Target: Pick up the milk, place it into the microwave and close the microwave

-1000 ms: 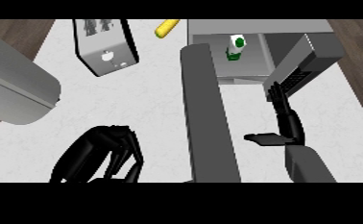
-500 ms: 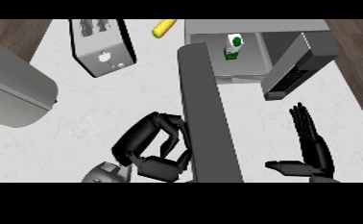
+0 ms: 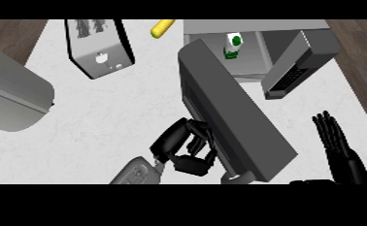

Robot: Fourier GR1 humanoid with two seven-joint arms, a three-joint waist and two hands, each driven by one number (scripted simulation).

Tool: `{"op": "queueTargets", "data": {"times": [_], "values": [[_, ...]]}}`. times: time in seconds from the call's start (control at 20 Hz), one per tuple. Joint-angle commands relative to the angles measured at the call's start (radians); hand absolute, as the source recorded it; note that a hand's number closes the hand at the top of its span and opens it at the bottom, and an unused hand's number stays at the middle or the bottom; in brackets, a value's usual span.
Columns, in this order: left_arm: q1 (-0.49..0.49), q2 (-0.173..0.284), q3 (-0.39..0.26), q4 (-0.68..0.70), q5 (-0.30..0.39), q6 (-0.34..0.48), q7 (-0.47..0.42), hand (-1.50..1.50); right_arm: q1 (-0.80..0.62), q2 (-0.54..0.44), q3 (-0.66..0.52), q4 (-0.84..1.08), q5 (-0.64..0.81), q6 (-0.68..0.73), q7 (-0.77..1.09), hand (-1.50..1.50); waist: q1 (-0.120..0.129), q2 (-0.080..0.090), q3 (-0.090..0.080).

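The left hand [image 3: 185, 147] has moved in, fingers curled against the microwave door [image 3: 233, 118], which has swung partway shut on the milk [image 3: 233, 45]; the right hand [image 3: 337, 145] rests spread.

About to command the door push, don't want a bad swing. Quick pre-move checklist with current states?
1. Milk inside microwave, upright: ok.
2. Door not yet shut: open, ok to push.
3. Left hand at door's outer face: ok; actual contact: cannot tell.
4. Right hand off the door's path, open at lower right: ok.
5. Toaster and yellow item away from the door: ok.
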State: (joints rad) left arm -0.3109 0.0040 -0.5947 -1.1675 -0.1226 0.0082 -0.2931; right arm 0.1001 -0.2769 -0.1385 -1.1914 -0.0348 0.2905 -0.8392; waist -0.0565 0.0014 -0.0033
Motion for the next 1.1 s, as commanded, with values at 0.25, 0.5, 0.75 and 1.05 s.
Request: {"op": "queueTargets", "data": {"times": [0.25, 0.5, 0.75, 1.05], "values": [[-0.165, -0.004, -0.161, 0.290, 0.251, 0.253, -0.223, 1.50, 0.112, -0.025, 0.034, -0.247, -0.118, 0.136, 0.033, -1.50, -0.041, 0.012, -0.002], [-0.215, -0.004, -0.285, 0.296, 0.382, 0.317, -0.158, 1.50, 0.094, -0.086, 0.022, -0.377, -0.198, 0.171, 0.139, -1.50, -0.078, 0.016, -0.003], [-0.264, -0.004, -0.335, 0.269, 0.507, 0.376, -0.193, 1.50, 0.086, -0.097, 0.044, -0.418, -0.224, 0.179, 0.192, -1.50, -0.093, 0.024, -0.003], [-0.320, -0.004, -0.328, 0.253, 0.619, 0.455, -0.216, 1.50, 0.068, -0.145, 0.055, -0.519, -0.263, 0.202, 0.269, -1.50, -0.138, 0.031, -0.006]]}}
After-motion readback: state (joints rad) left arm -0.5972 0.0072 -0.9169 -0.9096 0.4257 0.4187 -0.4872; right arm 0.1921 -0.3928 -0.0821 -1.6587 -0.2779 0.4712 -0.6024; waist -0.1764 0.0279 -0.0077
